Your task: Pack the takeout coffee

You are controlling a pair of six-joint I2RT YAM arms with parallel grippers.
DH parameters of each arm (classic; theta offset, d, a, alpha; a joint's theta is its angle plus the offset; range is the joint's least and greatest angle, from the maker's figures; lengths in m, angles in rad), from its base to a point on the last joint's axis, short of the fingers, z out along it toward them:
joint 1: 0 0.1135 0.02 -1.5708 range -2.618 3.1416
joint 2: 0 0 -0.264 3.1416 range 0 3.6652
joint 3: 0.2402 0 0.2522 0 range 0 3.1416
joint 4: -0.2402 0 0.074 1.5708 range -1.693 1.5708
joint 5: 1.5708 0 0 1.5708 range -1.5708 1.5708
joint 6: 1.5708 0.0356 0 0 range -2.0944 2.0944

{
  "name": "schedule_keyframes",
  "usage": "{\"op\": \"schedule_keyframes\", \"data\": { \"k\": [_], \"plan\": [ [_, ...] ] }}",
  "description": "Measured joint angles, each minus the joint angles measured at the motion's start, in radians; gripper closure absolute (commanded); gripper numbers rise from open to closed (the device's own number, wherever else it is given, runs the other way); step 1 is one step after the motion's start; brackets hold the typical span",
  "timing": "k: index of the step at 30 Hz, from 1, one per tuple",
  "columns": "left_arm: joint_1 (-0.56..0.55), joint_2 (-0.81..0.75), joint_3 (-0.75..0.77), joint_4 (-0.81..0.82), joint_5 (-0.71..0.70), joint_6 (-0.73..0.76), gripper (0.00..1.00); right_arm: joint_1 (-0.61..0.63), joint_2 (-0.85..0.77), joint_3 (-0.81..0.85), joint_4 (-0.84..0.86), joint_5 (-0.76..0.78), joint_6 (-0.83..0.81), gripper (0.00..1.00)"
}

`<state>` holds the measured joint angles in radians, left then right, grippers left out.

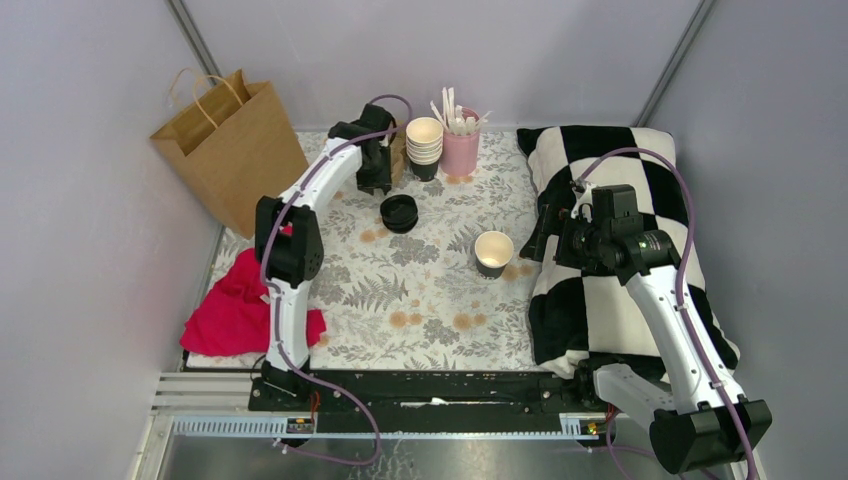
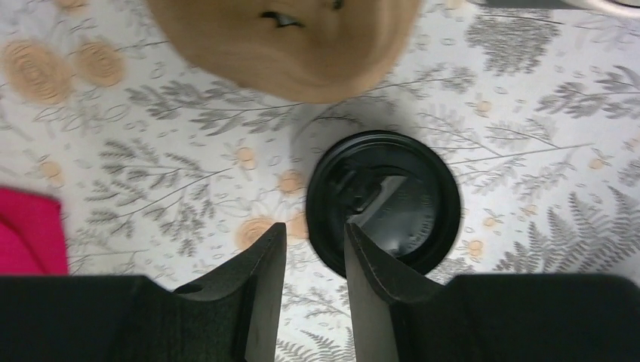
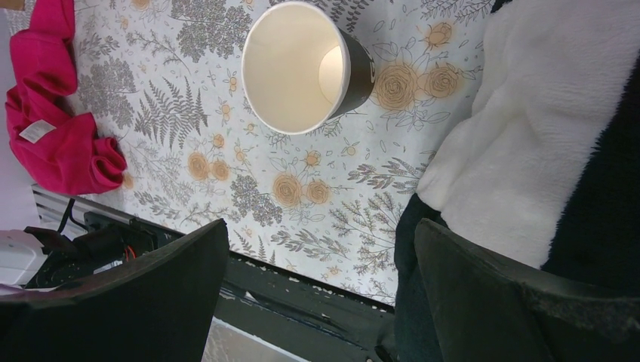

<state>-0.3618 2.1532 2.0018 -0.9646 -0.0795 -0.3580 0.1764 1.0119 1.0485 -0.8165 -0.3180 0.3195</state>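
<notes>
Plain pale grey walls (image 1: 90,60) close in the table (image 1: 440,345) on three sides, meeting at slanting silver metal struts (image 1: 191,35) by its far corners. A white cloth printed with grey ferns and orange roses (image 2: 151,173) covers the table. A ribbed aluminium rail (image 1: 200,385) runs along its near edge. The light is soft and even.

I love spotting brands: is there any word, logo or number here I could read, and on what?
No text is readable.
White tag on the red cloth: too small to read.
Black plastic lid: any embossing is too blurred to read.
</notes>
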Motion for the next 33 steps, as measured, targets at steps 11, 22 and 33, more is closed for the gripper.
{"op": "schedule_keyframes", "data": {
  "k": [11, 22, 33],
  "plan": [
    [0.033, 0.022, -0.003, -0.031, -0.01, -0.006, 0.65, 0.0, 0.002, 0.0, 0.0, -0.009, 0.0, 0.0],
    [0.02, 0.042, -0.035, -0.033, 0.008, -0.009, 0.78, 0.0, 0.003, -0.005, 0.013, -0.013, 0.0, 0.0],
    [0.003, 0.056, -0.048, -0.029, 0.009, -0.008, 0.82, 0.0, 0.003, -0.006, 0.015, -0.016, 0.0, 0.0]
  ]
}}
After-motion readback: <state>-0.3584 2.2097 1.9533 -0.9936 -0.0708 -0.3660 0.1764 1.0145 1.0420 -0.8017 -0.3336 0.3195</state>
